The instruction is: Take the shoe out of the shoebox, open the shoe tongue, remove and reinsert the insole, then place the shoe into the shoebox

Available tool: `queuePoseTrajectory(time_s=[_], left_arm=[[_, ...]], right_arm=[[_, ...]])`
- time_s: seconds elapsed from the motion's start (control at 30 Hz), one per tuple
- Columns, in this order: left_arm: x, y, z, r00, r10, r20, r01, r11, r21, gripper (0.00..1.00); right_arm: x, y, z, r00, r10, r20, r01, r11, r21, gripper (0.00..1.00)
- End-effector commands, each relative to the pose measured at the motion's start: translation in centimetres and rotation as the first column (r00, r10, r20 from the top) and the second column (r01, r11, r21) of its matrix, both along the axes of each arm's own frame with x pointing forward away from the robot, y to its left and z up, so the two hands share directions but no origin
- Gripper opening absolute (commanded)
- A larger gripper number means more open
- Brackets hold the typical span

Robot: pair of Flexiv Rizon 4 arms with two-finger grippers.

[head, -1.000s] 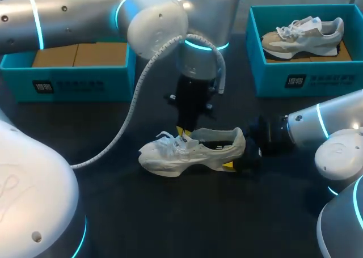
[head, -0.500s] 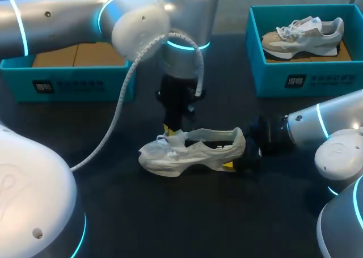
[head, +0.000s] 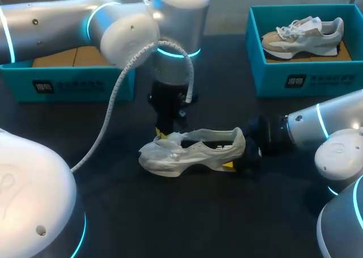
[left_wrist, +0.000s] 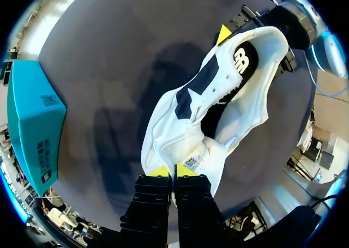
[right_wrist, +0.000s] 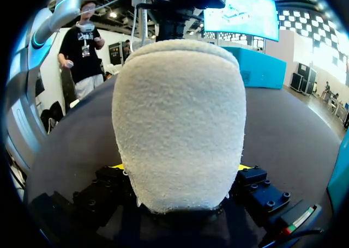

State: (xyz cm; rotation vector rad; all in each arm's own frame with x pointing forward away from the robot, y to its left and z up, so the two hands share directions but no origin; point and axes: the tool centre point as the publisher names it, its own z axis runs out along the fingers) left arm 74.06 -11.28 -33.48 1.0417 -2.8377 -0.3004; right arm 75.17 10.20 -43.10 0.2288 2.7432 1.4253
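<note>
Dark tabletop (head: 187, 212), seen from overhead: white shoe (head: 193, 151) sits mid-table, teal shoebox (head: 74, 83) behind-left, another box (head: 306, 79) with a second shoe (head: 303, 36) behind-right. Left wrist: left gripper (left_wrist: 173, 171) pinches the tongue (left_wrist: 192, 162). Right wrist: right gripper (right_wrist: 180, 169) clamps the heel (right_wrist: 180, 112), which blocks the view ahead.

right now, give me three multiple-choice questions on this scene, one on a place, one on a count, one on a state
1. Where is the white shoe?
A. inside a box
B. on top of a box
C. on the table

2. How many teal boxes are there?
A. one
B. two
C. three

3. The left gripper is
A. shut on the tongue
B. open
C. shut on the heel

Answers:
1. C: its sole rests on the dark tabletop.
2. B: one stands at each far side.
3. A: its yellow tips pinch the tongue.
</note>
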Motion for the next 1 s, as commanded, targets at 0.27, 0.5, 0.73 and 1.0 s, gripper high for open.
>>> queuePoseTrajectory(time_s=[0.27,0.5,0.73,1.0], left_arm=[[-0.2,2.7,-0.4,0.999,0.032,0.002,-0.032,0.999,0.004,0.0],[-0.6,3.3,-2.3,0.999,0.03,0.015,-0.031,0.997,0.075,0.0],[-0.9,3.4,-4.8,1.0,0.017,0.005,-0.018,0.987,0.158,0.0],[-0.8,3.4,-6.0,0.999,0.036,0.018,-0.039,0.98,0.193,0.0]], right_arm=[[0.3,-0.1,-0.5,1.0,-0.001,0.0,0.001,1.0,-0.003,0.0],[0.3,-0.1,-0.5,1.0,-0.001,0.0,0.001,1.0,-0.003,0.0],[0.3,-0.1,-0.5,1.0,-0.001,0.0,0.001,1.0,-0.003,0.0],[0.3,-0.1,-0.5,1.0,-0.001,0.0,0.001,1.0,-0.003,0.0]])
